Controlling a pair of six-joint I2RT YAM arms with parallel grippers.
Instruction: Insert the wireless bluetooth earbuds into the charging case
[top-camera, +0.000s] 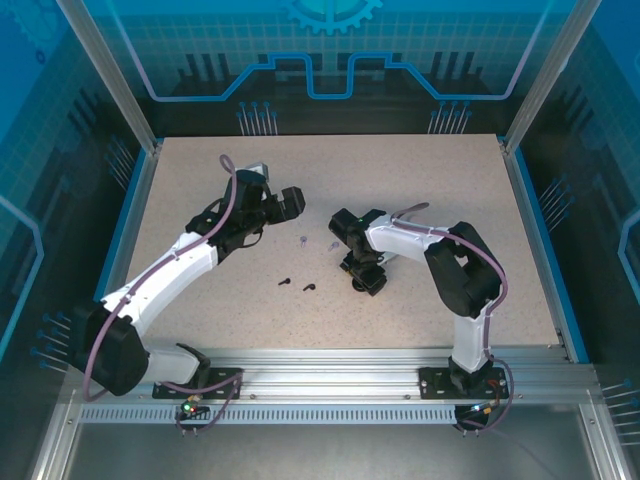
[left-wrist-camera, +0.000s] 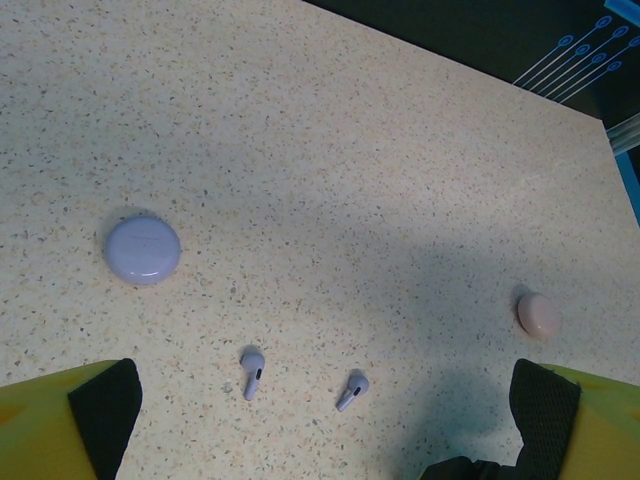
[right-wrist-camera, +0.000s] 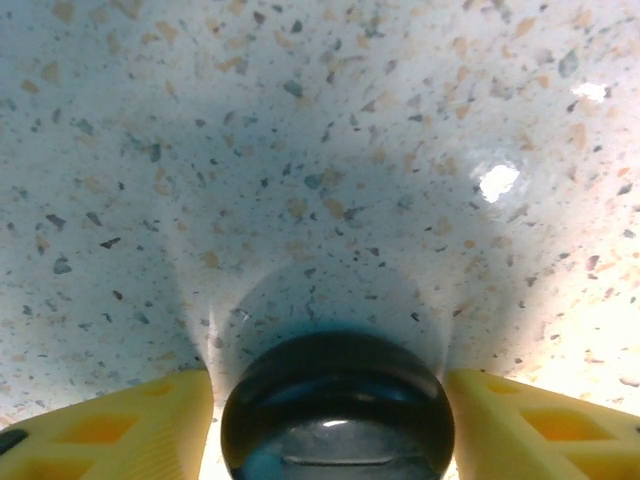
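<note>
The right gripper (right-wrist-camera: 330, 382) straddles the black case (right-wrist-camera: 336, 425), grip uncertain, probably to steady it, while the left gripper (left-wrist-camera: 325, 405) hangs wide open above the lilac earbuds (left-wrist-camera: 253, 368) for picking.

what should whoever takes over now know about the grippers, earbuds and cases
Left gripper: open, near the lilac earbuds, holding nothing.
Right gripper: jaws straddle the black case; grip unclear.
Loose on the table: lilac earbuds, black earbuds, closed lilac case, pink case.
Done: none of these earbuds seated.
Left: open cases, insert each pair.
</note>
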